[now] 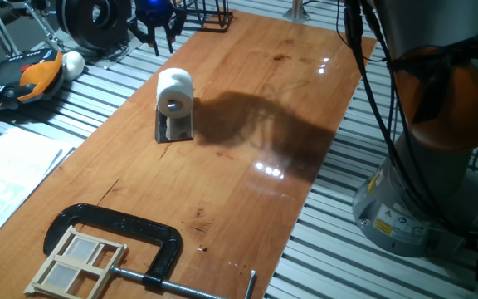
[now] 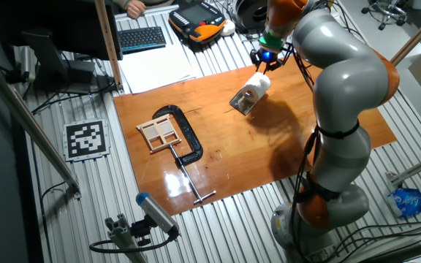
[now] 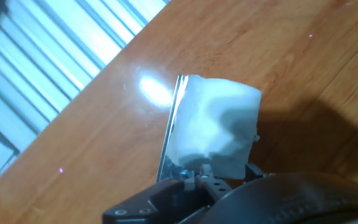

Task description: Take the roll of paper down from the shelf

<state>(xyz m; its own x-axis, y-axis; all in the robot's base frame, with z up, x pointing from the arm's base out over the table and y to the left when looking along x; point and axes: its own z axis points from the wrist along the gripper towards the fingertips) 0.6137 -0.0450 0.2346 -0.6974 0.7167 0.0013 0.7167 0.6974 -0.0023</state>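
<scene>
Paper roll first: the small white cylindrical roll of paper [image 1: 174, 91] with its grey-brown hollow core sat on the small dark shelf [image 1: 175, 129], a near-black stand with a flat base plate and short upright, toward the far end of the long reddish-brown wooden table [image 1: 247, 191]. We saw the black two-finger gripper [image 2: 267, 60], lit by a blue glow at the wrist, hovering just above and behind the roll in the other fixed view, not touching it. We could tell that its fingers stood slightly apart, since they were visible in both fixed views. In the hand view we looked down on the roll [image 3: 213, 127] with the shelf's thin edge [image 3: 169, 127] along its left side, and part of the gripper body blurred at the bottom. Well apart, near the table's other end, lay a large black metal C-clamp [image 1: 131, 241] around a small pale wooden lattice frame [image 1: 77, 264]. Beyond the table's edge we noted a white ball [image 1: 73, 62] beside an orange and black handheld pendant [image 1: 23, 79], and loose white paper sheets [image 1: 11, 174] on the ribbed metal bench.
</scene>
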